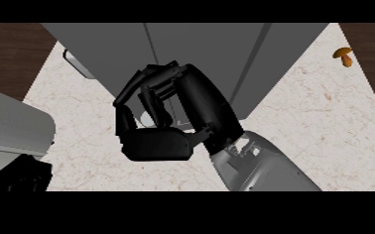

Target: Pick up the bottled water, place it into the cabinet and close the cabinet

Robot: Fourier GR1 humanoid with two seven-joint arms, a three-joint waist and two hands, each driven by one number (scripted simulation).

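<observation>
My right hand (172,106) is in the middle of the view, in front of the grey cabinet (198,39). Its fingers and thumb are curled round the cabinet door's handle (149,121). Only a pale sliver of the handle shows between them; the rest is hidden by the hand. The fingertips reach up to the cabinet's front near the seam between its doors. The right door panel (282,64) stands at an angle toward the counter. My left hand (22,176) shows as a dark shape at the lower left edge, below its grey forearm (22,124).
A small brown mushroom (343,55) lies on the pale marble counter (315,119) at the far right. The corner of a white toaster sticks out at the cabinet's left side. Dark wood floor (18,54) shows beyond the counter at the upper left.
</observation>
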